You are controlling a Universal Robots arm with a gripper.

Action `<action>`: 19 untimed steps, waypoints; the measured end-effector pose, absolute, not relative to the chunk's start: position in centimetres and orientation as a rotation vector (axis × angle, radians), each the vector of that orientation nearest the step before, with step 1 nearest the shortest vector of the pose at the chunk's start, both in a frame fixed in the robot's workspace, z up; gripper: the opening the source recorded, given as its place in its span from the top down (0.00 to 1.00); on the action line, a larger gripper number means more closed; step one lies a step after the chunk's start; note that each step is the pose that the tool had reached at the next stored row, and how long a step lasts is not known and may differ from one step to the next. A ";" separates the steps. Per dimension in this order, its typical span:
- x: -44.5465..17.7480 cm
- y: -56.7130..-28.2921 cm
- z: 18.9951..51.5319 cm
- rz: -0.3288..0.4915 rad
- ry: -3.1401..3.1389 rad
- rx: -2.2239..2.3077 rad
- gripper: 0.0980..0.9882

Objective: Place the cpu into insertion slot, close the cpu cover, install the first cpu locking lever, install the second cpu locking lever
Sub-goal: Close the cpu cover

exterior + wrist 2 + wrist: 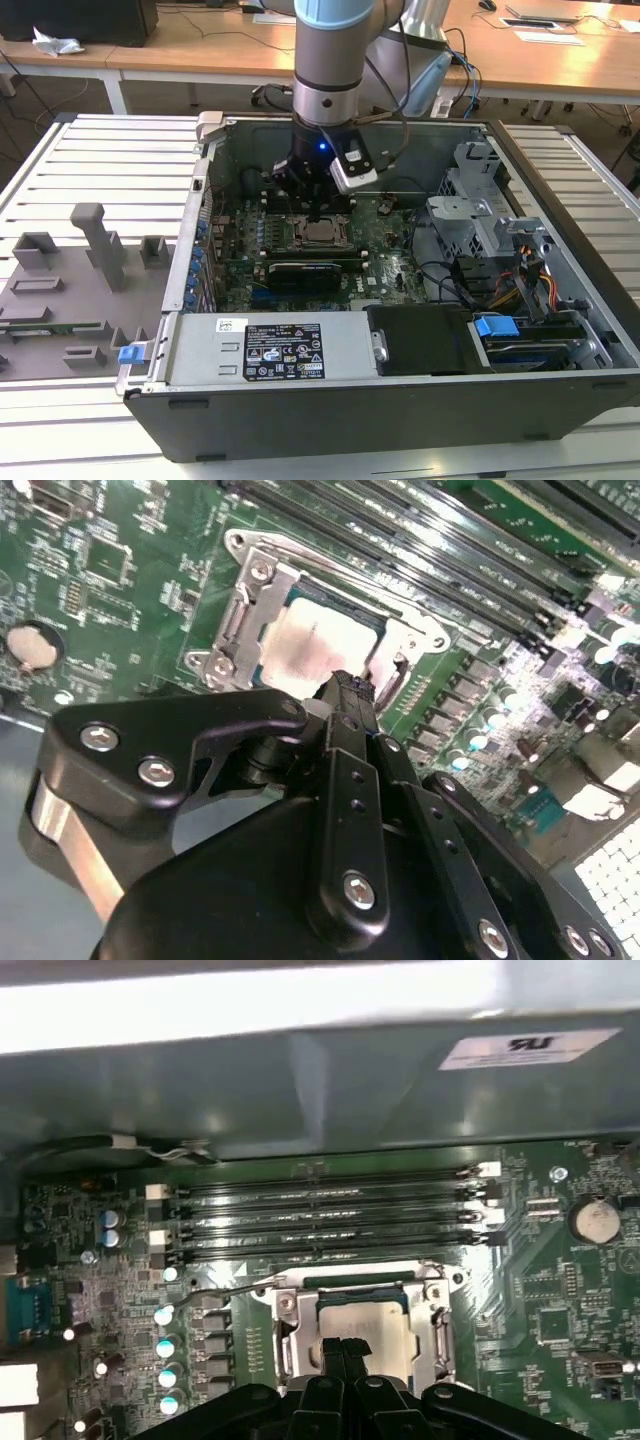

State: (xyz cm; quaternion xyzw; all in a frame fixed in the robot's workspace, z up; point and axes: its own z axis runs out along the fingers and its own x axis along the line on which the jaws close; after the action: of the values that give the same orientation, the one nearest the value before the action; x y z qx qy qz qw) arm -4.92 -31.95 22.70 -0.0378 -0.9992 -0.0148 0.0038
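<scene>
The cpu (365, 1322) lies seated on the board (540, 1330), the cover (286, 1332) lowered around it. The end effector (345, 1348), narrow and empty, is at the cover's edge, probably for pressing.

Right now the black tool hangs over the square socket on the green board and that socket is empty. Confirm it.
Not empty. The first wrist view shows the small silver-grey square cpu seated there, framed by the thin silver metal cpu cover. The black tool does hang over it.
</scene>
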 end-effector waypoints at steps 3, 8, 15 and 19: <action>-5.2 -32.3 22.5 -0.047 -3.131 -0.116 0.99; -5.5 -32.5 22.0 -0.046 -3.132 -0.108 0.99; -6.1 -32.5 21.6 -0.046 -3.132 -0.061 0.99; -6.2 -32.5 21.1 -0.046 -3.132 -0.060 0.99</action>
State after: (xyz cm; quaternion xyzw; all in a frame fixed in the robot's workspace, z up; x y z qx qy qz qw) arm -6.17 -32.48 21.10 -0.0193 -0.9997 -0.0148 0.0042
